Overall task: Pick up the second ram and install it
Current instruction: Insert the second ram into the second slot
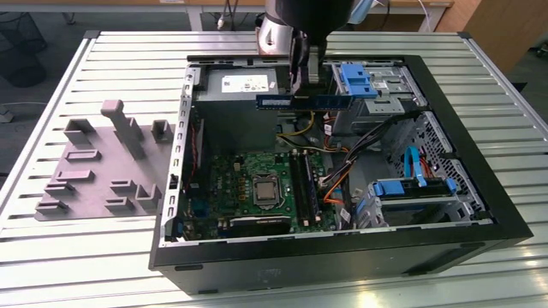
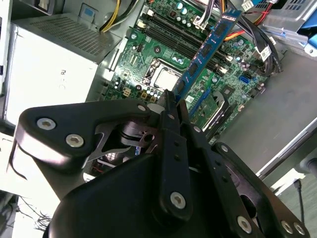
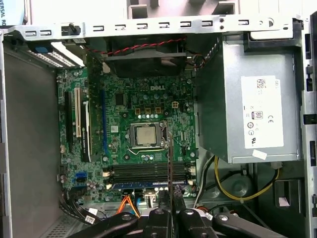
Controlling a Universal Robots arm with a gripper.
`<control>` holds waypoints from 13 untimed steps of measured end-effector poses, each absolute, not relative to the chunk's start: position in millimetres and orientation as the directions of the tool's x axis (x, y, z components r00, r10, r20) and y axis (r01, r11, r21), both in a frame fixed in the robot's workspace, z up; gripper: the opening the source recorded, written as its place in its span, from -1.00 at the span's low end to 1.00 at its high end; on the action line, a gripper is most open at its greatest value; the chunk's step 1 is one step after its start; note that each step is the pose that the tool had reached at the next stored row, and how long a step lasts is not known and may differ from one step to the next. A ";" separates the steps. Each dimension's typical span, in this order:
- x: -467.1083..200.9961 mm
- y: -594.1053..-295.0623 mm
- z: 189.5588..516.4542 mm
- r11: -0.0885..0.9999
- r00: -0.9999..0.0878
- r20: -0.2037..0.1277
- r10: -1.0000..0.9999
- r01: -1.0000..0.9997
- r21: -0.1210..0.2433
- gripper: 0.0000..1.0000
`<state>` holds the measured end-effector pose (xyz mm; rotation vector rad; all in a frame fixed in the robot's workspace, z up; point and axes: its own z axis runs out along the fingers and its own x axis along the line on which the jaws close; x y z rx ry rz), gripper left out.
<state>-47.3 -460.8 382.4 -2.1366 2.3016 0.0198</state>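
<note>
The gripper is closed on the second ram, its two fingers pinching the blue-green stick near the middle of its length. In the exterior view the stick lies level and sticks out on both sides of the fingers. It hangs in the air over the open computer case, up near the grey power supply and clear of the green motherboard below. In the second wrist view the stick reaches out from the fingertips with the motherboard behind it. In the first wrist view it shows edge-on as a thin dark line that crosses the long black memory slots beside the processor. Another blue stick already sits in one of these slots. The case lies on its side on a ribbed metal table. A grey holder tray sits beside it, on the exterior view's left.
</note>
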 end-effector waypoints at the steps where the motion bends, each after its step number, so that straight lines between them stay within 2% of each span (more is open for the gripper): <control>1: -47.3 -460.8 382.4 0.082 -0.082 -0.009 -0.997 -0.997 0.008 -0.72; 13: -47.3 -460.8 382.3 0.163 -0.163 -0.009 -0.987 -0.987 0.008 -0.72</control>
